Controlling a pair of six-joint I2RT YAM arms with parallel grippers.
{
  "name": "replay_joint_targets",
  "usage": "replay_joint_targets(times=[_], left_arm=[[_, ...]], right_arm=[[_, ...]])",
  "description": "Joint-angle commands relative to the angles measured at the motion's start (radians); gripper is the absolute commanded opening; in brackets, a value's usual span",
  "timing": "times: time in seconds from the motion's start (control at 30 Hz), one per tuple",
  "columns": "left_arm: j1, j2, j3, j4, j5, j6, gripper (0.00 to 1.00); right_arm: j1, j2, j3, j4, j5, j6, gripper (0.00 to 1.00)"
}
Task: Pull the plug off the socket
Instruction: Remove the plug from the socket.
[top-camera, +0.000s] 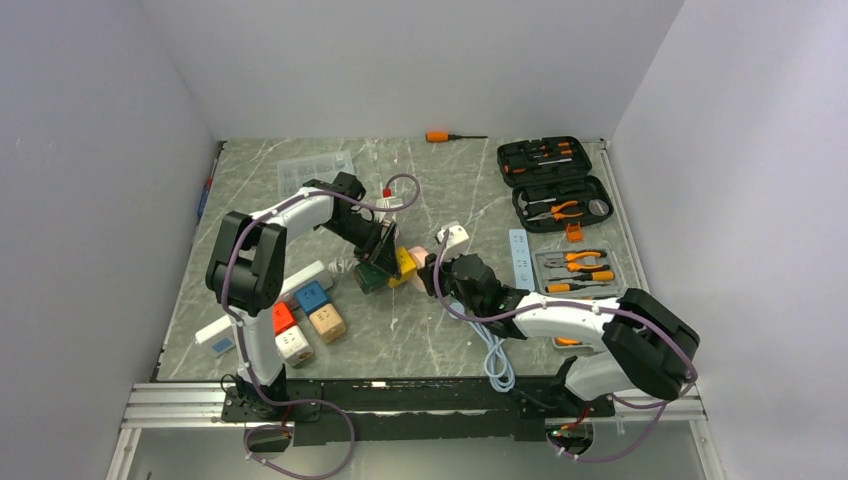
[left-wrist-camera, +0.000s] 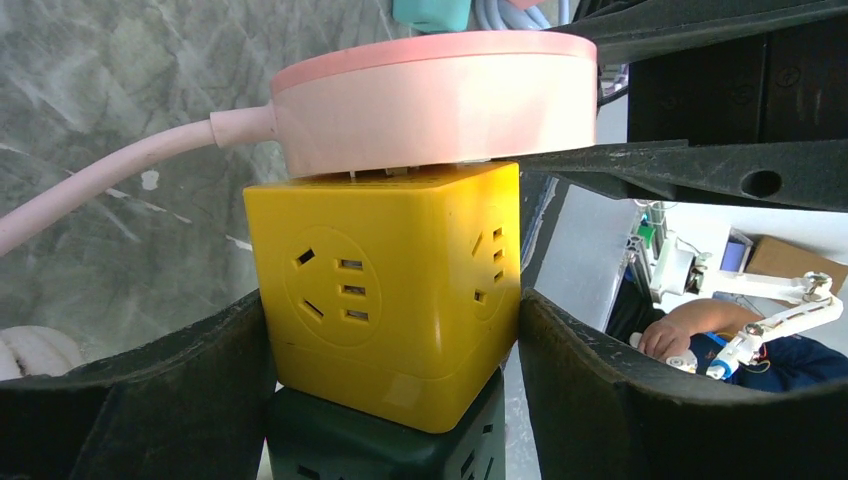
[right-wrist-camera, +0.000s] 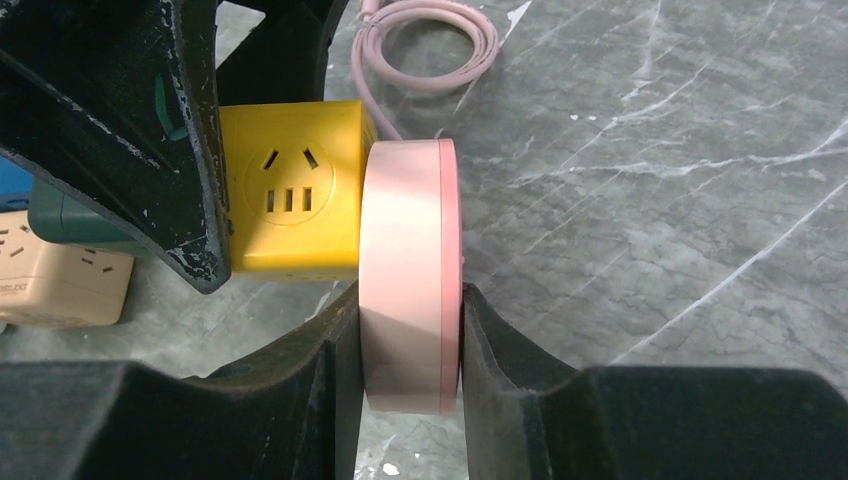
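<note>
**Inspector:** Grip status?

**Assessor:** The left gripper (left-wrist-camera: 392, 360) is closed on the yellow socket cube (left-wrist-camera: 385, 290), with pads on opposite faces. The right gripper (right-wrist-camera: 410, 350) is clamped across the pink plug (right-wrist-camera: 410, 270), which sits against the cube's face at mid-table.

**Inspector:** Recommendation?

**Assessor:** Draw the plug straight out along its pins, without twisting. The left arm should brace hard, as the cube butts against a dark green cube (left-wrist-camera: 370, 450) and could shift.

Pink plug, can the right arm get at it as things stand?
Yes, it seems so: the right tool grips the pink plug by its faces; the left tool holds the yellow socket cube.
</note>
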Motion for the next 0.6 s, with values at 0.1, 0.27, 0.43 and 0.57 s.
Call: replay_joint_targets(times=[0.1,0.27,0.43,0.57], left_arm=[[-0.021,-0.076,0.023,0.034,0.078,0.042,0.22],[-0.023,-0.092,0.035,0.019,0.048,0.065,0.20],[-0.025,-0.120,0.034,-0.025,0.009,0.124,0.18],[-0.035,-0.137,0.011,-0.046,-0.037,0.169,0.18]], right_arm=[[0.019,0.052,0.009,0.040,-0.136,0.058,0.56],[0.018,0.128,0.047,0.011,-0.155,0.060,0.74],[0.012,0.198,0.105,-0.014,-0.152,0.039,0.69],[-0.008,0.200,0.133,-0.027,-0.162,0.018,0.53]])
